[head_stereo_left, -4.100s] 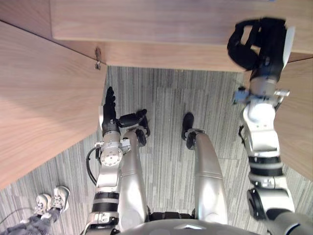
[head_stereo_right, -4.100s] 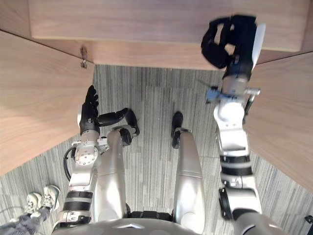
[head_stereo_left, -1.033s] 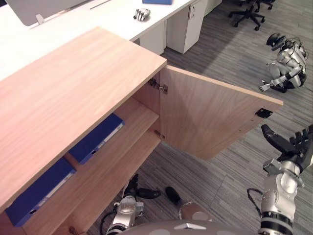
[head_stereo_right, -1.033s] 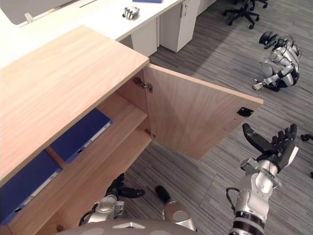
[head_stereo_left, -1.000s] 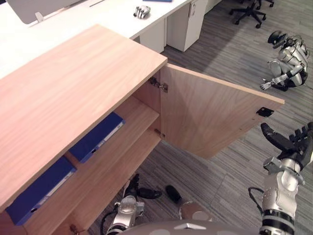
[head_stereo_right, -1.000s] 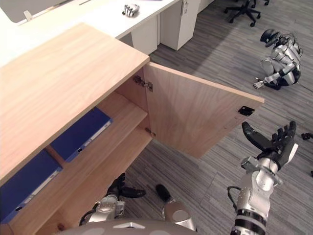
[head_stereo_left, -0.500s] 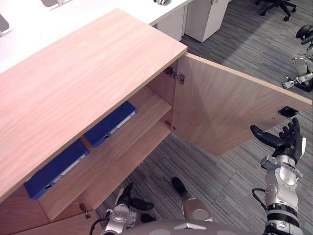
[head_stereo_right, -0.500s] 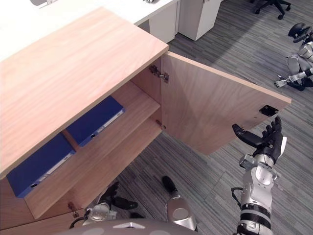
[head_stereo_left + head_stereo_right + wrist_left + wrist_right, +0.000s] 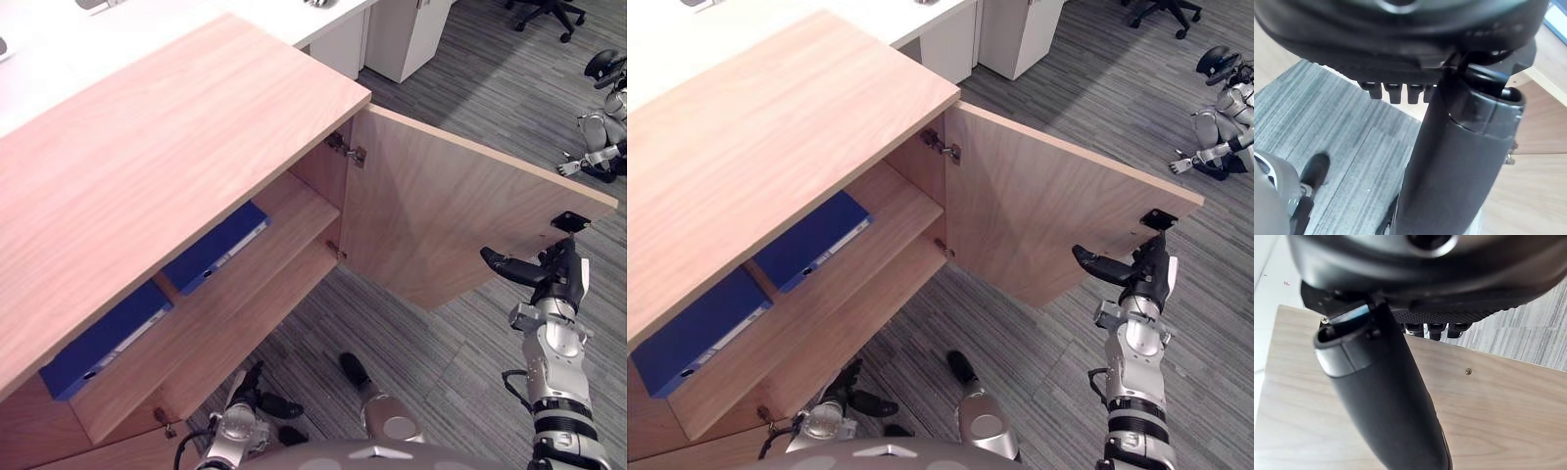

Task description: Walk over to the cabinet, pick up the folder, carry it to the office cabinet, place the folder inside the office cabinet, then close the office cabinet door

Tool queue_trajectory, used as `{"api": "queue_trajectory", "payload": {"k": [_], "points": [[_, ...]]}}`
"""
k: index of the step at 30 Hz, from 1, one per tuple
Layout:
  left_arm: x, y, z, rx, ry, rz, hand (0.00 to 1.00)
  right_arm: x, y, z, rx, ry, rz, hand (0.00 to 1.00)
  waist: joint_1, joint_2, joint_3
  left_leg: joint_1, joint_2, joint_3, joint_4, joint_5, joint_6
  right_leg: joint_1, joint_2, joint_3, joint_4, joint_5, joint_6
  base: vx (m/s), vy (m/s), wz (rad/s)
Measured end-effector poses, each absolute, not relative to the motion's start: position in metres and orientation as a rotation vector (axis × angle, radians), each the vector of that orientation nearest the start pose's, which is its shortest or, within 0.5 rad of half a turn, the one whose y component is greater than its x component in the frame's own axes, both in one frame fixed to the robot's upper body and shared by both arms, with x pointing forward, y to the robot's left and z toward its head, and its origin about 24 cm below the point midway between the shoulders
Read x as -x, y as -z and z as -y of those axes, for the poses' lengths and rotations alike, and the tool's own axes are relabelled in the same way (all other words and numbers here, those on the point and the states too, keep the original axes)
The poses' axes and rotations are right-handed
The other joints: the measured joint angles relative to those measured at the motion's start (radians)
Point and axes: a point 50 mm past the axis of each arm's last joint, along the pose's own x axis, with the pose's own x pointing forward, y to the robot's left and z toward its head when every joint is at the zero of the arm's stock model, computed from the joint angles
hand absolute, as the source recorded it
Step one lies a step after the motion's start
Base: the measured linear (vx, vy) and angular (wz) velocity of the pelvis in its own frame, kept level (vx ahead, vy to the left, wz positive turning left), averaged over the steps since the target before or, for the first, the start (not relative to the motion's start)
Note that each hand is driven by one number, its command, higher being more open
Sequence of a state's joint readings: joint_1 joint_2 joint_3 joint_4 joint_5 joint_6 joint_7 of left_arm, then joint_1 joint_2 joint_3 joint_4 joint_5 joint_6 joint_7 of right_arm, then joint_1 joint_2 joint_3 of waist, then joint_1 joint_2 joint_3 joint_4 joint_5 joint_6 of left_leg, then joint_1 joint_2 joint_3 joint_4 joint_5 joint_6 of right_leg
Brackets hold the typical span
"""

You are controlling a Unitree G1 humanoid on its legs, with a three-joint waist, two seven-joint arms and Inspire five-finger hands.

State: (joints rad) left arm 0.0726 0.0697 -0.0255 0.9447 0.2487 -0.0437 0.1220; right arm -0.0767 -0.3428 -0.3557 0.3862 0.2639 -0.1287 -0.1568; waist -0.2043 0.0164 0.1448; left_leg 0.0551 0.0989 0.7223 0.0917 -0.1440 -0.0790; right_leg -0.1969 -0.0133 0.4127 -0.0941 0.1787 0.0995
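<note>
The cabinet door [image 9: 441,220] hangs swung wide, its panel close before the right hand [image 9: 551,276]. Two blue folders [image 9: 217,247] take up the upper shelf's [image 9: 299,208] left and middle; its hinge end and the lower shelf [image 9: 250,318] lie open

I can't read any text, number or sign on this feed. The blue folder [image 9: 217,249] lying on the cabinet shelf near the door hinges has a pale strip along its spine. The second blue folder [image 9: 106,340] further along the same shelf has one too. Both strips are too small for me to tell whether anything is printed on them. The black plate [image 9: 565,221] at the outer corner of the open door [image 9: 441,225] shows no lettering I can make out.
</note>
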Motion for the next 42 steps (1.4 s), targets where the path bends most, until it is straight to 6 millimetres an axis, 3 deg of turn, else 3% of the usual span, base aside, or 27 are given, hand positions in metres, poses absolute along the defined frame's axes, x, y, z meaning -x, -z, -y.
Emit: {"api": "queue_trajectory", "payload": {"k": [6,17,23,32,37,42], "points": [[-0.126,0.148,-0.179,-0.350,-0.007,-0.950,1.00,-0.224,-0.024,0.311,0.012,0.582,-0.055,1.00,-0.001,0.001,0.000,-0.002,0.010,-0.025,-0.001,0.001,0.000,0.005,0.007,-0.026,-0.002,0.009,-0.008,0.05,-0.006,0.04],[-0.132,0.147,-0.173,-0.362,0.011,-0.932,1.00,-0.163,-0.015,0.245,-0.053,0.477,-0.065,1.00,-0.018,-0.004,0.002,0.002,0.019,-0.015,0.021,-0.015,0.005,0.007,0.017,0.005,0.004,0.028,-0.005,0.02,-0.009,-0.08],[-0.133,0.146,-0.162,-0.336,0.024,-0.922,1.00,-0.132,-0.012,0.220,-0.073,0.411,-0.125,1.00,-0.019,-0.014,0.002,0.009,0.032,-0.015,0.044,-0.023,0.005,0.018,0.017,0.005,0.018,0.020,-0.008,0.00,-0.002,-0.01],[-0.120,0.150,-0.153,-0.342,0.061,-0.950,1.00,-0.084,-0.016,0.175,-0.240,0.329,-0.243,1.00,-0.018,-0.034,-0.045,0.015,0.090,-0.001,0.117,-0.043,0.004,0.032,0.056,0.001,0.043,0.015,-0.016,0.03,-0.007,-0.05],[-0.114,0.152,-0.152,-0.397,0.120,-0.953,1.00,-0.064,-0.011,0.158,-0.414,0.275,-0.332,1.00,-0.016,-0.072,-0.081,0.016,0.113,-0.027,0.149,-0.054,0.000,0.058,0.062,-0.026,0.045,0.015,-0.016,0.00,-0.020,0.10],[-0.099,0.153,-0.165,-0.461,0.174,-0.972,1.00,-0.047,-0.007,0.159,-0.472,0.065,-0.440,1.00,-0.011,-0.126,-0.094,0.016,0.084,-0.094,0.130,-0.061,-0.003,0.063,0.044,-0.071,0.063,0.007,-0.023,-0.03,-0.002,0.10]]}}
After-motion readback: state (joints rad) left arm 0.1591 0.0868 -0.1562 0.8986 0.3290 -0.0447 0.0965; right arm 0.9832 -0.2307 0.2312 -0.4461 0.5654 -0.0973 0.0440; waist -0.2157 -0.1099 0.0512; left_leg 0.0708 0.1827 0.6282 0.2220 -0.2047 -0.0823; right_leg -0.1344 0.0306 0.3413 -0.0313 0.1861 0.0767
